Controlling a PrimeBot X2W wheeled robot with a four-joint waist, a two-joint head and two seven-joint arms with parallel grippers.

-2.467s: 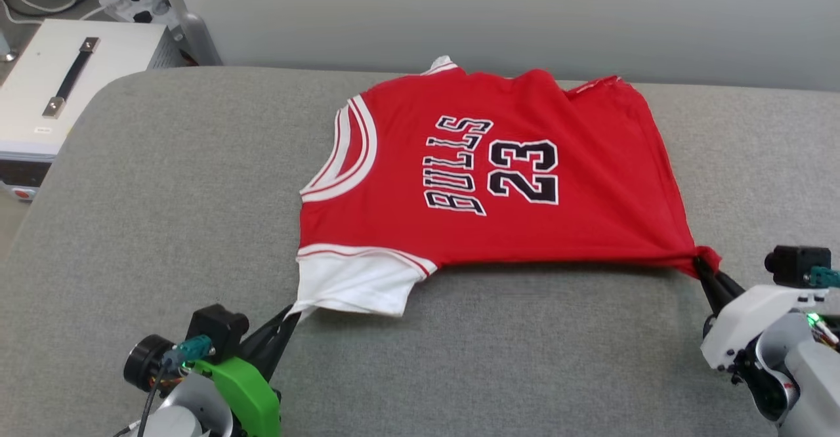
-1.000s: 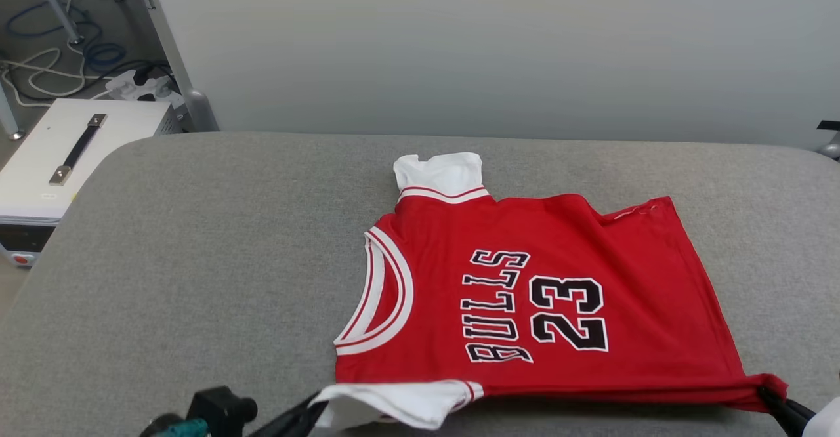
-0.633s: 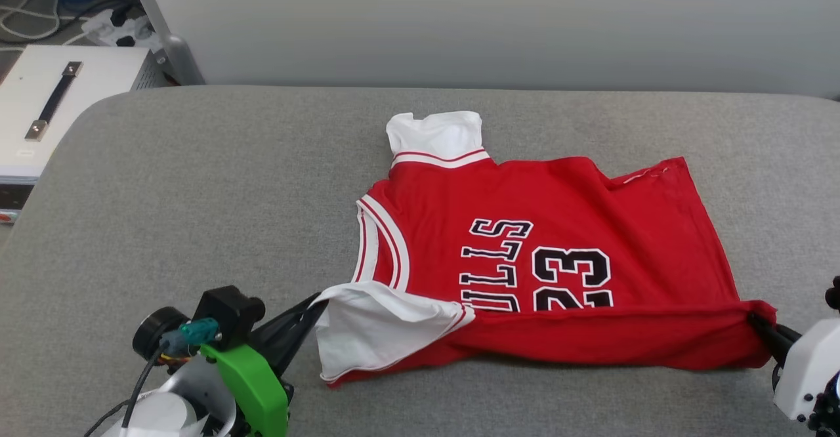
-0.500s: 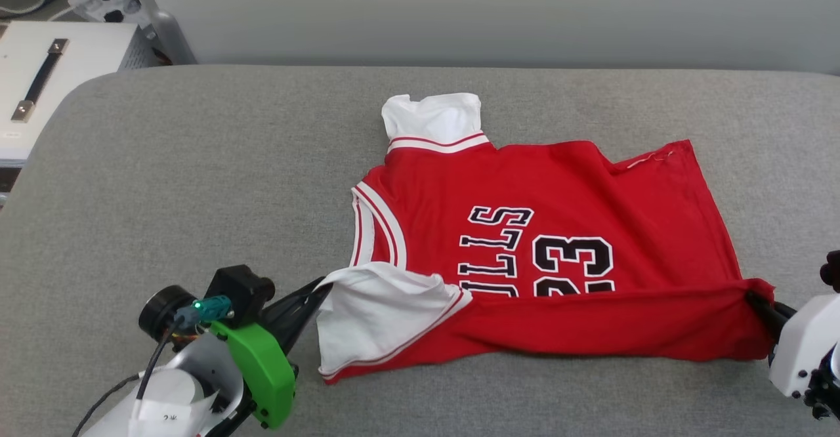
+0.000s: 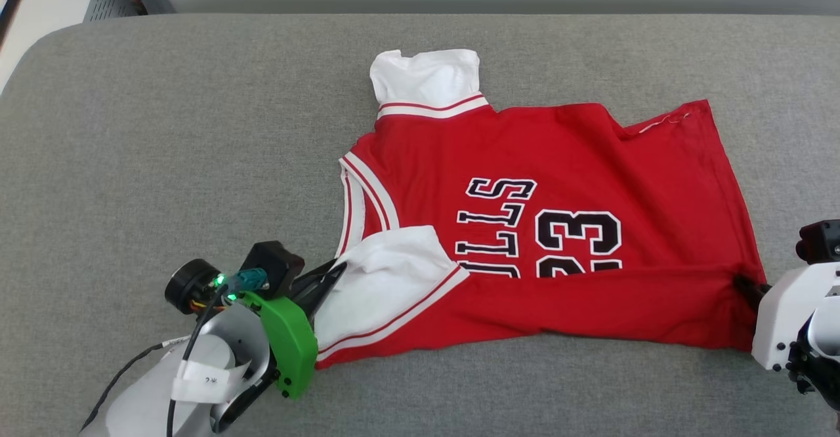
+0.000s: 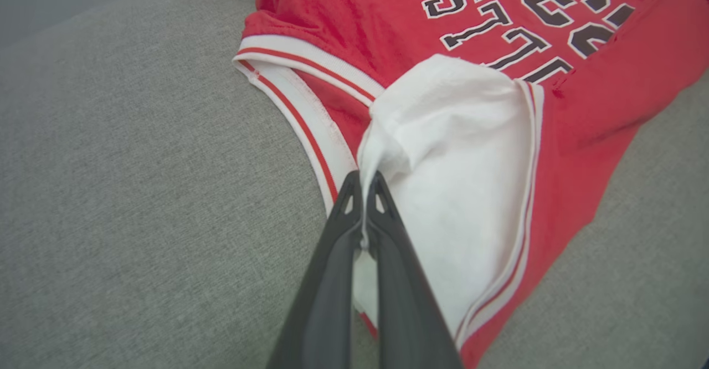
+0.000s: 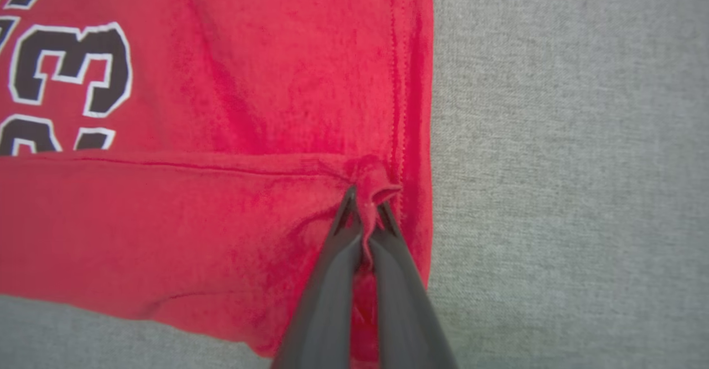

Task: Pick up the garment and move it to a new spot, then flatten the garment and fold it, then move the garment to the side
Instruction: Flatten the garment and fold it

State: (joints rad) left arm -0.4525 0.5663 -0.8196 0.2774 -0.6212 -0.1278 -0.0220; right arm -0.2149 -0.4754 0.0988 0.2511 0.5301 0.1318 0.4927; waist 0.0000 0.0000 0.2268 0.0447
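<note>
Across the middle of the grey padded surface [image 5: 164, 128] lies one red BULLS 23 jersey [image 5: 558, 155], its near long edge doubled up over the lettering. Two grippers have it. The left gripper [image 5: 333, 271] is pinched tight on the near white sleeve [image 5: 387, 266]. The right gripper [image 5: 745, 285] is clamped on a bunched bit of red, probably the hem corner. Of the two sleeves, the far sleeve [image 5: 426, 76] lies flat. Soft, light knit, I'd say: limp, quick to sag and wrinkle, best taken by corners and seams.
</note>
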